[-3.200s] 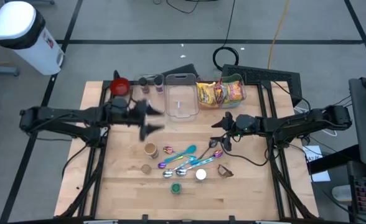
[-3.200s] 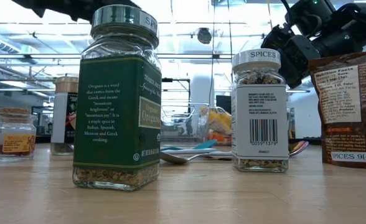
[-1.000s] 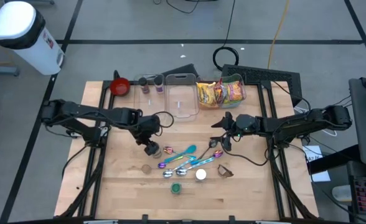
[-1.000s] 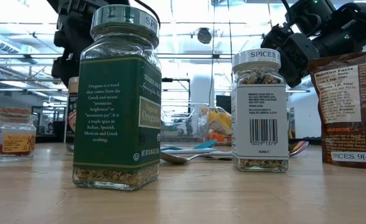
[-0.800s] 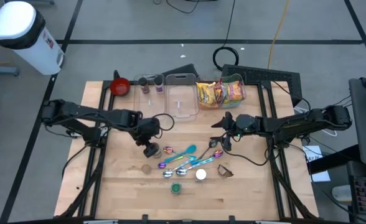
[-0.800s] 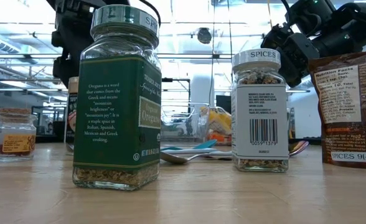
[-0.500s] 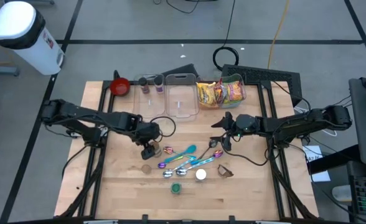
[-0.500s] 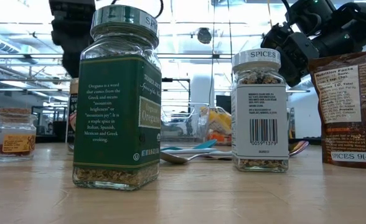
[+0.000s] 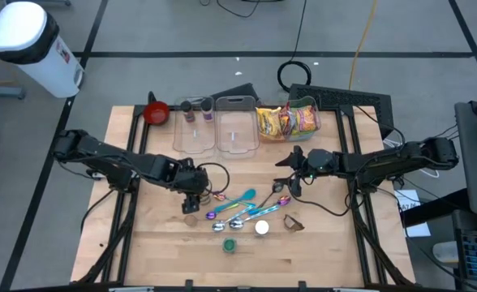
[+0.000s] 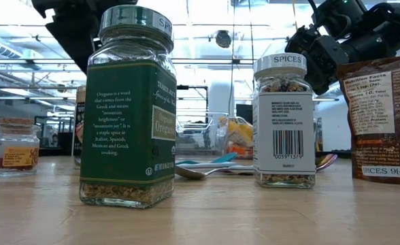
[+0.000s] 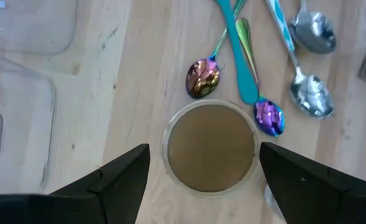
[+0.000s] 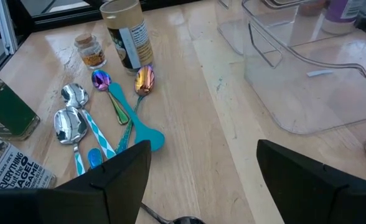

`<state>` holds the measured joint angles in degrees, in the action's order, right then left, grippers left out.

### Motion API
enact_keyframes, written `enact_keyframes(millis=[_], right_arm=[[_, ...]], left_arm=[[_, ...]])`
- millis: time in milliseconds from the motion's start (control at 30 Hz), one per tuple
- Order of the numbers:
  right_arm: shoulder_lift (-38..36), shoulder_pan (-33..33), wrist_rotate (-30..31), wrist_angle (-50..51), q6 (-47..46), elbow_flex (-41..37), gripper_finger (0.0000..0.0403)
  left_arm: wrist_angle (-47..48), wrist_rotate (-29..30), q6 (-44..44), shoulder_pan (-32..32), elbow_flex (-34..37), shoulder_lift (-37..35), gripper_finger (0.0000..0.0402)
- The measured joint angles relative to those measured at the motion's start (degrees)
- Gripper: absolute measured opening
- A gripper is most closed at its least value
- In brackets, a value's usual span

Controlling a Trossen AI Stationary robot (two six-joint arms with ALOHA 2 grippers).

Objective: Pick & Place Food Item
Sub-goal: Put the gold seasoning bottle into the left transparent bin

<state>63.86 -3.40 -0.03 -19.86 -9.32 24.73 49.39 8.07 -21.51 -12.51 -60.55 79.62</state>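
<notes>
**Brown-lidded jar between spread jaws, seen from four cameras**

Wooden worktop (image 9: pixel 157 243), framed in black rails, carrying everything below.

Left arm (image 9: pixel 117 162), stretched in from the left edge to the middle of the worktop. Left jaws spread wide, one on either side of the brown-lidded jar (image 11: pixel 211 146) and above it, as the left wrist view shows; contact with the jar not discernible. Jar upright on the worktop, just beside the bowls of an iridescent spoon (image 11: pixel 203 79) and a purple spoon (image 11: pixel 269 117), and near the small jar (image 9: pixel 190 220).

Right arm (image 9: pixel 384 162), stretched in from the right edge. Right jaws likewise spread, holding nothing, hanging over bare wood to the right of the spoons, well apart from the brown-lidded jar.

Along the far edge, side by side: two clear plastic bins (image 9: pixel 237 130), then a clear bin of snack packets (image 9: pixel 287 120); red bowl (image 9: pixel 156 112) at the left end of the row.

Nearest the low camera: green-labelled oregano jar (image 10: pixel 128 109), clear spice jar (image 10: pixel 285 122) with a barcode, and brown spice pouch (image 10: pixel 384 116) at the right.

Cluster of spoons (image 9: pixel 238 207), blue-handled, silver and iridescent, in the middle of the worktop.
</notes>
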Motion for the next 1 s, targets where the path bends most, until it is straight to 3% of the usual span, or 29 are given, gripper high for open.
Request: enact_keyframes(millis=[1000], right_arm=[[0.02, 0.02, -0.02, 0.20, 0.07, -0.04, 0.0283]], left_arm=[[-0.83, -2.08, 1.28, 1.02, 0.07, 3.96, 0.0308]])
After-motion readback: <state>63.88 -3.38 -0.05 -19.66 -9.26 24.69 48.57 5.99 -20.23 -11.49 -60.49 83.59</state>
